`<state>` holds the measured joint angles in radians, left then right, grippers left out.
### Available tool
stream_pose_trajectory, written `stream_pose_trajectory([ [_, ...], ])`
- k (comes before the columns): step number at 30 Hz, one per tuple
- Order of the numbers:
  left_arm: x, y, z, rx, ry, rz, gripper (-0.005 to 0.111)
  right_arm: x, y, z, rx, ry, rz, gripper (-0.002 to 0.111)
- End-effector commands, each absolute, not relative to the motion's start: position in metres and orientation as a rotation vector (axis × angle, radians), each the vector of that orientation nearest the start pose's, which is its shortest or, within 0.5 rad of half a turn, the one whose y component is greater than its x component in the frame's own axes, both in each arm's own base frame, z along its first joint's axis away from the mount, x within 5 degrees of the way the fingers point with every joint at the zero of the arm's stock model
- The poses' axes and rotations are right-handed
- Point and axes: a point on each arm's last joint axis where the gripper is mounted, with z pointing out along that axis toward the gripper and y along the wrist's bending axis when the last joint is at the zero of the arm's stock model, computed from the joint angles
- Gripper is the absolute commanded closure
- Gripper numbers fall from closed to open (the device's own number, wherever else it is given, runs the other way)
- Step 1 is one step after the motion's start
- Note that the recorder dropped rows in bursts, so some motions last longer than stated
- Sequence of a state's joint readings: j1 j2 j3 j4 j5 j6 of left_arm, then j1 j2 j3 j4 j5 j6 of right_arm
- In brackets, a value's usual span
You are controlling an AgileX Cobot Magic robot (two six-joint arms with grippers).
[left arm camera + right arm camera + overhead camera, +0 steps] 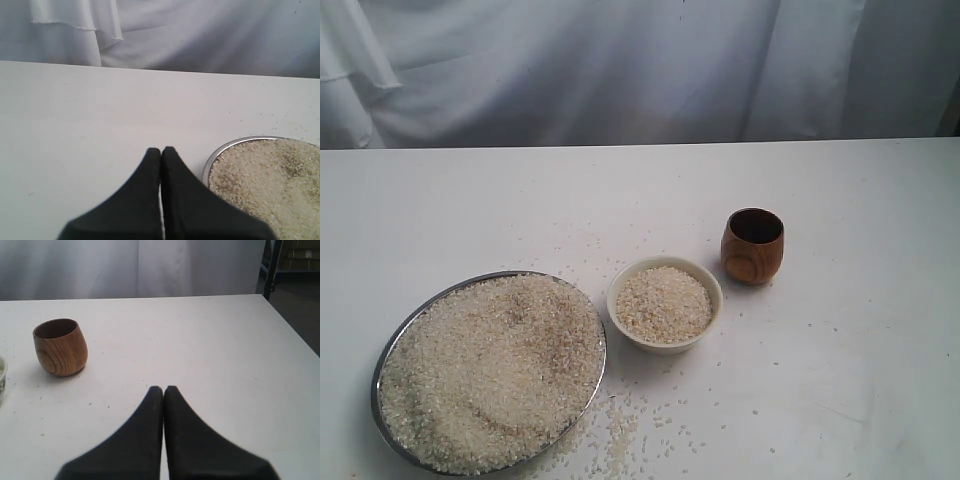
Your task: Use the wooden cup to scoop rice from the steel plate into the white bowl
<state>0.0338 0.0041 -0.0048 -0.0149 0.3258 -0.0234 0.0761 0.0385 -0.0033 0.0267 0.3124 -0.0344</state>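
The steel plate [382,372] lies at the front left of the table, heaped with rice [490,365]. Just right of it stands the white bowl [665,268], filled with rice too. The wooden cup [753,246] stands upright and empty behind and to the right of the bowl. Neither arm shows in the exterior view. In the left wrist view my left gripper [161,150] is shut with nothing in it, beside the steel plate's rim [235,143]. My right gripper [163,389] is shut and empty, well apart from the wooden cup [60,347].
Loose grains [620,430] are scattered on the white table around the plate and bowl. A white cloth [640,70] hangs behind the table. The table's side edge [292,330] shows in the right wrist view, with a dark floor beyond it.
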Motion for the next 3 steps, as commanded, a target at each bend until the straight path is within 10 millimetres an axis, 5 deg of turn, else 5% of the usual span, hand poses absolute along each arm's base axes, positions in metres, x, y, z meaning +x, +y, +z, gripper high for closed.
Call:
stream_pose_trajectory([
  [1, 0.054, 0.0015, 0.1844, -0.064, 1.801, -0.007, 0.107, 0.0561, 0.0043, 0.1833, -0.085, 1.826, 0.039, 0.108],
  [3, 0.054, 0.0015, 0.1844, -0.064, 1.801, -0.007, 0.107, 0.0561, 0.0043, 0.1833, -0.085, 1.826, 0.039, 0.108],
])
